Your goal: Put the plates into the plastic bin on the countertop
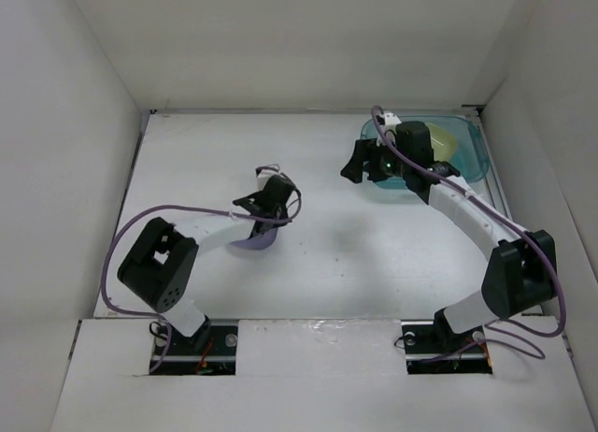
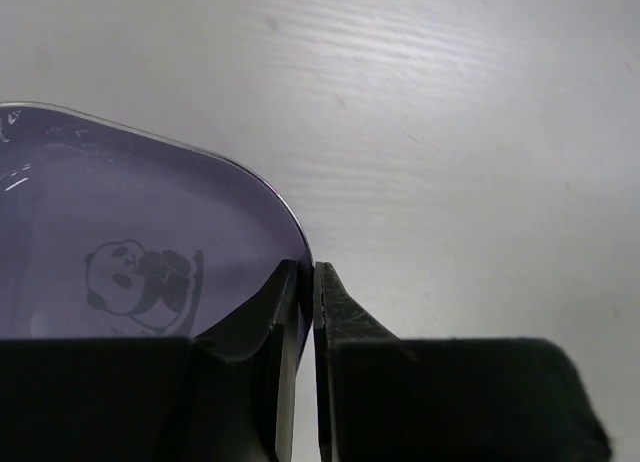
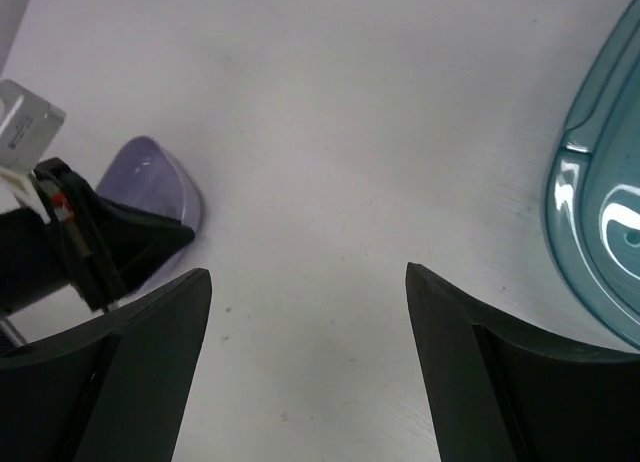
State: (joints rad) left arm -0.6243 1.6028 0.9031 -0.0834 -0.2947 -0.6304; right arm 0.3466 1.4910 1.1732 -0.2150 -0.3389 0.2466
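A purple plate (image 2: pixel 120 232) with a panda print is pinched by its rim in my left gripper (image 2: pixel 305 282), which is shut on it. In the top view the plate (image 1: pixel 254 240) hangs tilted just below the left gripper (image 1: pixel 264 208) near the middle of the countertop (image 1: pixel 327 254). It also shows in the right wrist view (image 3: pixel 165 187). My right gripper (image 1: pixel 360 163) is open and empty, just left of the teal plastic bin (image 1: pixel 472 151) at the back right. A cream plate (image 1: pixel 439 142) lies in the bin, partly hidden by the right arm. The bin's rim (image 3: pixel 590 212) shows in the right wrist view, right of the right gripper (image 3: pixel 308 282).
White walls close the countertop on the left, back and right. The arm bases stand at the near edge. Purple cables loop beside both arms.
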